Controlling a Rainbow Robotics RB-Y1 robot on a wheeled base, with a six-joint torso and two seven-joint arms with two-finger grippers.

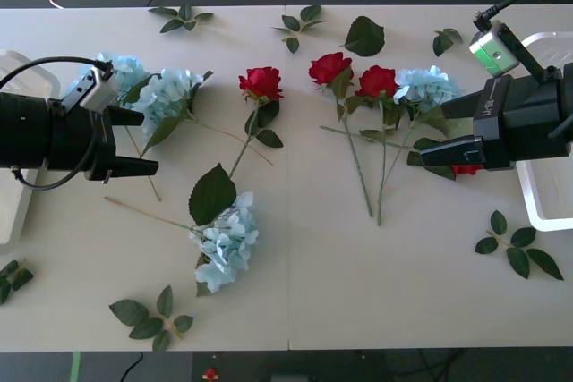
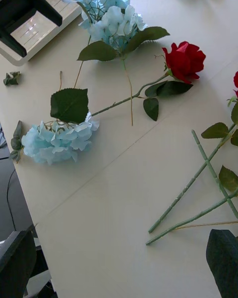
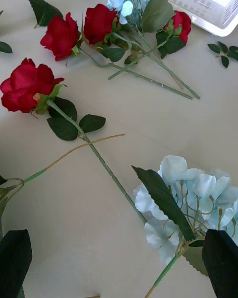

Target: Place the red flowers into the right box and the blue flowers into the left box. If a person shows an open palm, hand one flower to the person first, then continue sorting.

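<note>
Three red flowers (image 1: 261, 82) (image 1: 329, 67) (image 1: 377, 80) lie across the table's middle. A fourth red flower (image 1: 464, 169) peeks out from under my right gripper (image 1: 432, 134). That gripper is open and low over the stems beside a blue flower (image 1: 427, 87). My left gripper (image 1: 149, 142) is open beside two blue flowers (image 1: 170, 91) (image 1: 121, 69). Another blue flower (image 1: 228, 239) lies nearer the front and shows close between the open left fingers (image 3: 220, 260) as a blue head (image 3: 193, 198). The left box (image 1: 13, 212) sits at the left edge, the right box (image 1: 542, 207) at the right edge.
Loose green leaf sprigs lie along the far side (image 1: 183, 17) (image 1: 300, 24) (image 1: 365, 36) (image 1: 443, 40). More sprigs lie at the front left (image 1: 152, 315), the left edge (image 1: 9, 279) and the right front (image 1: 515, 243). Cables trail beyond the table's far edge.
</note>
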